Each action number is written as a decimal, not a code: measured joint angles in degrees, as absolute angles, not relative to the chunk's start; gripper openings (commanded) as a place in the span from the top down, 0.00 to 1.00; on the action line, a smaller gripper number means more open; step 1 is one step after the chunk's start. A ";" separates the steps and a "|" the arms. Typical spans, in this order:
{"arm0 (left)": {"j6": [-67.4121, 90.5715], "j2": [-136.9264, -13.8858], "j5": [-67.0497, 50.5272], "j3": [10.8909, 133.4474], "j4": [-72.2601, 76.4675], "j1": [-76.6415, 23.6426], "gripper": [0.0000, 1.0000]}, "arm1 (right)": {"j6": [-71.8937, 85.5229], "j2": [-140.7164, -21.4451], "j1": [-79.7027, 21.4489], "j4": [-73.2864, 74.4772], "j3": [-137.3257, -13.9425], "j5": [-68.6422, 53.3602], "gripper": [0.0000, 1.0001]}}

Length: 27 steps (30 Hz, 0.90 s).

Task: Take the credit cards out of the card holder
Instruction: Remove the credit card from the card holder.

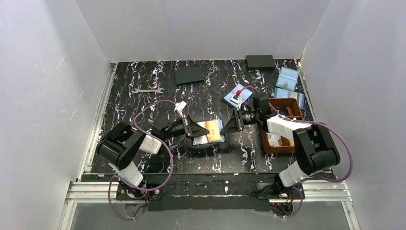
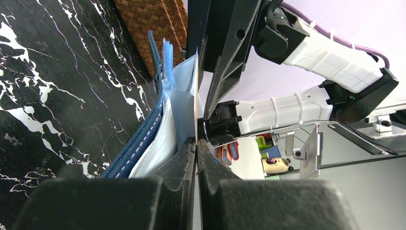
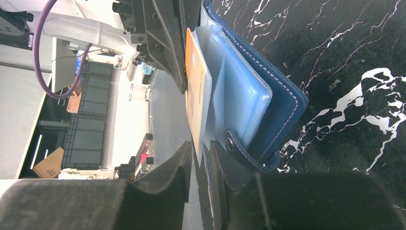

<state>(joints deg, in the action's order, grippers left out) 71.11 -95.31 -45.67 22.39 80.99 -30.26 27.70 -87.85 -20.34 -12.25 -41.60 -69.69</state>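
Closest to the left wrist lens, the left gripper (image 2: 197, 143) is pressing its fingers (image 2: 179, 165) together on one edge of the card holder (image 2: 136, 146), with nothing but thin pocket material showing between them. That clamp appears to be working as an anchor, steadying the wallet so a pull from the other side is not dragging it along.

Moving right, the holder is lying open and roughly level between the two arms at the middle of the table (image 1: 143, 110). Its navy cover is facing the tabletop and its light blue pockets (image 2: 184, 103) are facing up. Whether it is resting on the surface or hanging just above it is not clear. The orange card (image 3: 195, 91) is sitting in the topmost clear pocket, uppermost and exposed. No dark card is showing.

Further right, the right gripper (image 3: 200, 165) is coming in from the opposite edge. Its fingers (image 3: 179, 167) are nearly together, with the card's corner between them, apparently pinching it ready to slide it out sideways. Beyond it, the woven tray (image 1: 287, 101) is standing near the table's right edge.
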 measured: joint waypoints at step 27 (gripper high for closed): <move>70.85 -95.85 -45.17 21.98 81.10 -30.94 1.00 | 28.40 -88.77 -16.75 -13.45 -41.89 -70.57 0.99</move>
<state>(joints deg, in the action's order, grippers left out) 70.85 -95.85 -45.17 21.98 81.10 -30.94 28.40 -88.77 -16.75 -13.45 -41.89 -70.57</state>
